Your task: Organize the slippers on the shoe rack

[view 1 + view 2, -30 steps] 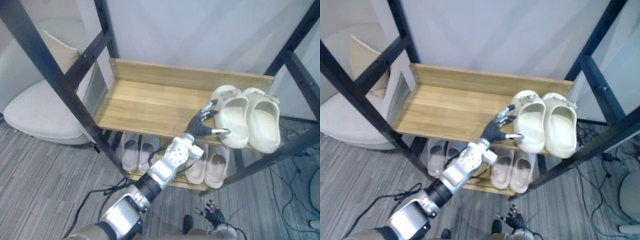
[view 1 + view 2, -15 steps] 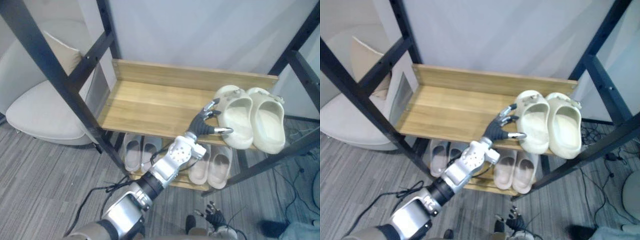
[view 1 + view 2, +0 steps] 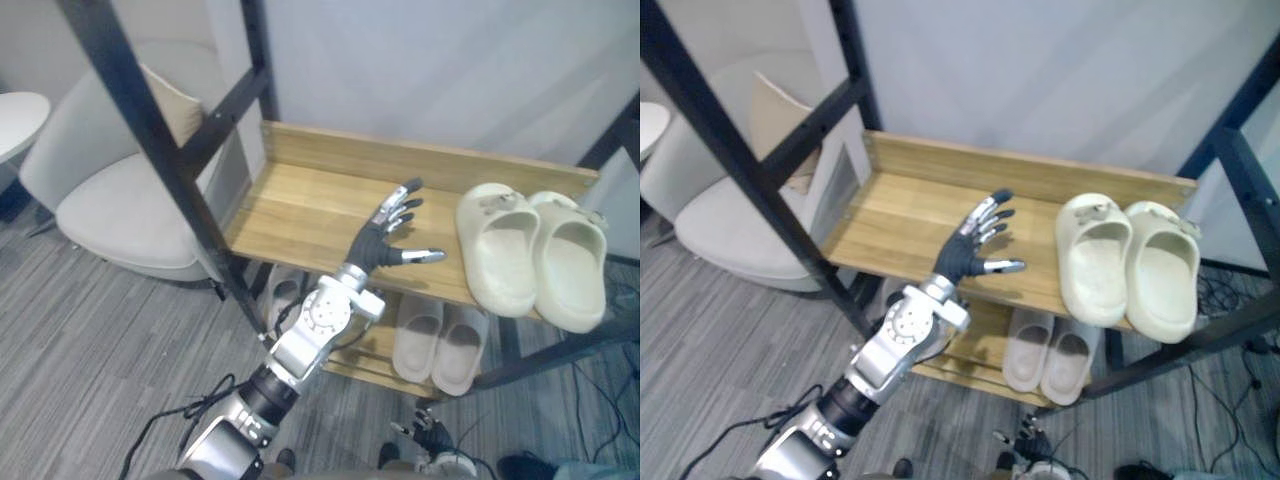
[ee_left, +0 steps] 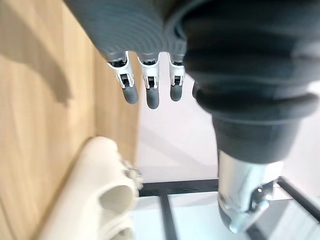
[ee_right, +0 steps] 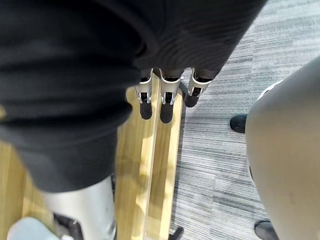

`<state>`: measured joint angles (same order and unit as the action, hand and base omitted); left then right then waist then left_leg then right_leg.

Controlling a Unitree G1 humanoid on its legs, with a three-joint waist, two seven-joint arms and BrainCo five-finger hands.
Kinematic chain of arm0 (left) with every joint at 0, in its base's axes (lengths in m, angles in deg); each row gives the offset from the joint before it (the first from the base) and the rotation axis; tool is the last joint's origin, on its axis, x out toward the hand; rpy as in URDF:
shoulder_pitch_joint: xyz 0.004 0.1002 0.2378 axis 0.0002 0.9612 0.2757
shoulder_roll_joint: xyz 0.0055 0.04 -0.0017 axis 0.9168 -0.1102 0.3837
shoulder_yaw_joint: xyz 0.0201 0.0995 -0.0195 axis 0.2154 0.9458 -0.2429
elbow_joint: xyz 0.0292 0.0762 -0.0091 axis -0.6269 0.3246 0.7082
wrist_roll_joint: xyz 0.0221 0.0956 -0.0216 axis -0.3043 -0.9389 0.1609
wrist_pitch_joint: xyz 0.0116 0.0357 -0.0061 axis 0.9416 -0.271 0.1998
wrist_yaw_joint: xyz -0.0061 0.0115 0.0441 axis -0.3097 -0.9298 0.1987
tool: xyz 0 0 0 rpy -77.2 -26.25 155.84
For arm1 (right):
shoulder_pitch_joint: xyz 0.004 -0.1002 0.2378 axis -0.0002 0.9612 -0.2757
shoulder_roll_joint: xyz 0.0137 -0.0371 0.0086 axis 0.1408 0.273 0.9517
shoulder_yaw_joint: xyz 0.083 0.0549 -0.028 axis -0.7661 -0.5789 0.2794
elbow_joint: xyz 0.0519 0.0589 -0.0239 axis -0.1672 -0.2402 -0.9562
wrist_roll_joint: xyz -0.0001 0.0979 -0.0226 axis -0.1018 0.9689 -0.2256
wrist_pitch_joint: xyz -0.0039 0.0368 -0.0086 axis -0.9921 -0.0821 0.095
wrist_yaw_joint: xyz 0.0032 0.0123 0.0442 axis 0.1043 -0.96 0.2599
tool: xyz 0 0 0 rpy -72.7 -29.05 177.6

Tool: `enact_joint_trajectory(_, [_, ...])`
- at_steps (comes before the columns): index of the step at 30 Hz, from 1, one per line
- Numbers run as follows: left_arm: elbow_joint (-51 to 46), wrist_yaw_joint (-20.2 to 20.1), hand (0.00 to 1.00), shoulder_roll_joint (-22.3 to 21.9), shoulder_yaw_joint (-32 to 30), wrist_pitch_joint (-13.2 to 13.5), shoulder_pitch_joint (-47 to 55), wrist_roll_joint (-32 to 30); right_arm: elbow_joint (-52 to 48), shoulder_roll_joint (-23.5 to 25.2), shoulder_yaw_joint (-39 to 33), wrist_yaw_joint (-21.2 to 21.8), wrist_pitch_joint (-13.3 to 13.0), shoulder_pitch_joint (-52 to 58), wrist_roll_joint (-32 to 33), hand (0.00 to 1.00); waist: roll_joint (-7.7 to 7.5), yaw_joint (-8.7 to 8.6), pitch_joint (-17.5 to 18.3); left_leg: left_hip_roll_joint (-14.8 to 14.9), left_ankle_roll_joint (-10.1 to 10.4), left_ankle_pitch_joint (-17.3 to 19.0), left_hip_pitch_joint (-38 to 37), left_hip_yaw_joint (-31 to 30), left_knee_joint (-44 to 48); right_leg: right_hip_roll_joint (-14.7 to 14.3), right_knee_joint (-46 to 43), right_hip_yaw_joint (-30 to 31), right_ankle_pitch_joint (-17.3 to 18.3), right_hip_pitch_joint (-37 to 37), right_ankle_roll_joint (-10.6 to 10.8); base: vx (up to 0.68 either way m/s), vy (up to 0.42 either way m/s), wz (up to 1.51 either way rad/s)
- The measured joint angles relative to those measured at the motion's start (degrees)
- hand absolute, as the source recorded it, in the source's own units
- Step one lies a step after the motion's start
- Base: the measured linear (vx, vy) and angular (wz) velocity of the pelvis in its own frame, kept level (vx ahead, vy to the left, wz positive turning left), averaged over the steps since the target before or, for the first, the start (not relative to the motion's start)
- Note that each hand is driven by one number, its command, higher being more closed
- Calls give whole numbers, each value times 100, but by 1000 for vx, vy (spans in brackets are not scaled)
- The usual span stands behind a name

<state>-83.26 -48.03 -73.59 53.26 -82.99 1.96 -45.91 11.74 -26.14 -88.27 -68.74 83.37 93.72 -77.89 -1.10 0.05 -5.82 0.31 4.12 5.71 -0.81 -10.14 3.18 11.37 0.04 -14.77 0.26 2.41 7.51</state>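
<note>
Cream slippers (image 3: 530, 255) paired on top shelf (image 3: 300, 200), just right of left hand (image 3: 378, 243); fingers (image 3: 400, 205) spread, holding nothing, clear of them. Lower-shelf slippers (image 3: 440, 340) lined up below. Looks basically done.

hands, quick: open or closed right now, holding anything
Left hand: open, holding nothing, over the top shelf, clear of the cream slippers.
Right hand: open, holding nothing.
</note>
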Motion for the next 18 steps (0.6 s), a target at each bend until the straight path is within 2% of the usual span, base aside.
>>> enact_joint_trajectory(6, [-390, -576, 0, 212, 733, 2, 1000, 407, 186, -63, 151, 21, -2, -74, -5, 0, 19, 47, 174, -14, 4, -4, -15, -252, 32, 3, -38, -247, 86, 158, -4, -16, -15, 21])
enact_joint_trajectory(11, [-467, -1017, 0, 745, 1034, 1, 1684, 771, 359, -70, 193, 8, -5, -216, -213, 0, 47, 72, 251, 27, 7, -5, -39, -272, 21, -64, 24, -236, 47, 177, -70, -4, -6, -2])
enact_joint_trajectory(15, [122, -1158, 0, 1049, 623, -17, 2465, 838, 370, -121, 322, 13, -7, -287, -221, 0, 72, 66, 294, 38, 9, -4, -168, -268, -16, -110, 252, -244, -46, 388, -92, -25, -5, -3])
enact_joint_trajectory(16, [1488, -1030, 0, 1079, -348, -46, 2994, 655, 373, -112, 372, 20, -7, -297, -223, 0, 43, 88, 294, 44, 9, -5, -174, -271, -19, -149, 438, -250, -140, 482, -121, -69, -2, 0])
enact_joint_trajectory(18, [1580, -941, 0, 1086, -397, -54, 3075, 533, 385, -112, 378, 20, -7, -294, -223, 0, 25, 87, 297, 44, 9, -5, -174, -270, -23, -149, 441, -248, -141, 481, -120, -33, 1, 0])
